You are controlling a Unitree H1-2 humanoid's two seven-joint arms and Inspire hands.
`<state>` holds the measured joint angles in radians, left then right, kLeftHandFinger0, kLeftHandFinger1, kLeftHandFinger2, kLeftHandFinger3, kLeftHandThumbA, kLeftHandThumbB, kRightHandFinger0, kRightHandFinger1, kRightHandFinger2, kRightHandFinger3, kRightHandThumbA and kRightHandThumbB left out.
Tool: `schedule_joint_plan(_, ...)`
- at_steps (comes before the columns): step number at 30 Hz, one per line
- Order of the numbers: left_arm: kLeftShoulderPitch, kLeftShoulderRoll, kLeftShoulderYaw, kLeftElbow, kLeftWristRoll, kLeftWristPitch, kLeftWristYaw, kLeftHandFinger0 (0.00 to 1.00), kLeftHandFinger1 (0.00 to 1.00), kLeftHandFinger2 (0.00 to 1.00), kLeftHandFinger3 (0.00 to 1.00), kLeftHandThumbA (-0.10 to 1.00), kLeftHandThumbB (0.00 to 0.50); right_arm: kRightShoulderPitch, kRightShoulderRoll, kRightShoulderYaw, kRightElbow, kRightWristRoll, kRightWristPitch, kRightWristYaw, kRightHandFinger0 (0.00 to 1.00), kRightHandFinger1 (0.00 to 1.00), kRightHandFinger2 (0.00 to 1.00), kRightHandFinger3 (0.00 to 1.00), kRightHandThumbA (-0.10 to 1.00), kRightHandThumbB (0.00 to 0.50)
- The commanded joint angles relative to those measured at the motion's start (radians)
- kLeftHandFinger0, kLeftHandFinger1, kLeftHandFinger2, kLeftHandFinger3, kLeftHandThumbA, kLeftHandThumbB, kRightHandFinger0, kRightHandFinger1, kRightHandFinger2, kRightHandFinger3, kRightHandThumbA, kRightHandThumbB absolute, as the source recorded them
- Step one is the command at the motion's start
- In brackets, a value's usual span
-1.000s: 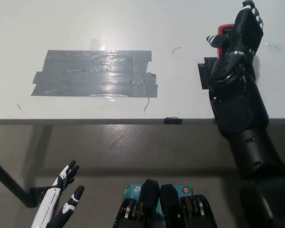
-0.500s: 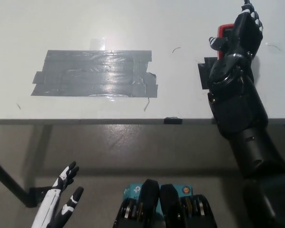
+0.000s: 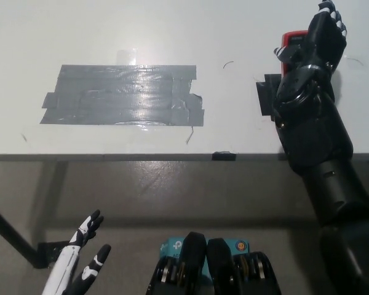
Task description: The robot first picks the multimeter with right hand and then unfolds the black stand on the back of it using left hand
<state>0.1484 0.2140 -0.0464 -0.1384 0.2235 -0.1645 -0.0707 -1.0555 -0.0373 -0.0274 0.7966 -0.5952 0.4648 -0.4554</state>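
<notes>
Right hand (image 3: 313, 49) far right on white table (image 3: 234, 37), fingers wrapped round red multimeter (image 3: 291, 40). Left hand (image 3: 80, 261) low at bottom left, fingers spread, grasping nothing. Grey tape patch (image 3: 123, 95) mid-table.

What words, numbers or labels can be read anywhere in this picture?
None can be read.
The red multimeter is mostly covered by the right hand; no print shows.
The grey tape patch on the white table bears no writing.
</notes>
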Motion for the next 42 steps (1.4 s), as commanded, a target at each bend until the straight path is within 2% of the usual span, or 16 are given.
schedule_joint_plan(1,0.002,0.013,0.003,-0.023,0.016,-0.046,0.01,1.0,1.0,1.0,1.0,0.89,0.174,-0.054,-0.013,-0.002,-0.028,0.042,0.005,-0.017,1.0,1.0,1.0,1.0,1.0,0.499)
schedule_joint_plan(12,0.0,0.014,0.003,-0.025,0.022,-0.055,0.008,1.0,1.0,1.0,1.0,0.88,0.177,-0.052,-0.014,-0.04,-0.022,0.106,0.005,-0.016,1.0,1.0,1.0,1.0,1.0,0.5)
schedule_joint_plan(16,0.0,0.011,0.002,-0.015,0.024,-0.069,0.012,1.0,1.0,1.0,1.0,0.87,0.185,-0.049,-0.012,-0.049,-0.004,0.106,0.005,-0.038,1.0,1.0,1.0,1.0,1.0,0.476)
schedule_joint_plan(21,-0.001,0.011,0.004,-0.013,0.027,-0.071,0.013,1.0,1.0,1.0,1.0,0.87,0.186,-0.048,-0.013,-0.044,0.001,0.105,0.005,-0.04,1.0,1.0,1.0,1.0,1.0,0.471)
schedule_joint_plan(23,0.0,0.012,0.004,-0.014,0.033,-0.072,0.013,1.0,1.0,1.0,1.0,0.86,0.187,-0.044,-0.013,-0.037,0.009,0.104,0.005,-0.046,1.0,1.0,1.0,1.0,1.0,0.499)
schedule_joint_plan(29,-0.001,0.014,0.0,-0.015,0.037,-0.088,0.01,1.0,1.0,1.0,1.0,0.84,0.2,-0.038,-0.009,-0.029,-0.003,0.109,0.005,-0.059,1.0,1.0,1.0,1.0,1.0,0.476)
schedule_joint_plan(34,-0.002,0.014,0.0,-0.008,0.038,-0.101,0.011,1.0,1.0,1.0,1.0,0.83,0.198,-0.043,-0.008,-0.013,0.012,0.106,0.005,-0.065,1.0,1.0,1.0,1.0,1.0,0.5)
schedule_joint_plan(42,-0.005,0.013,-0.002,-0.02,0.038,-0.09,0.004,1.0,1.0,1.0,1.0,0.82,0.195,-0.066,-0.004,-0.018,0.046,0.114,0.005,-0.056,1.0,1.0,1.0,1.0,1.0,0.5)
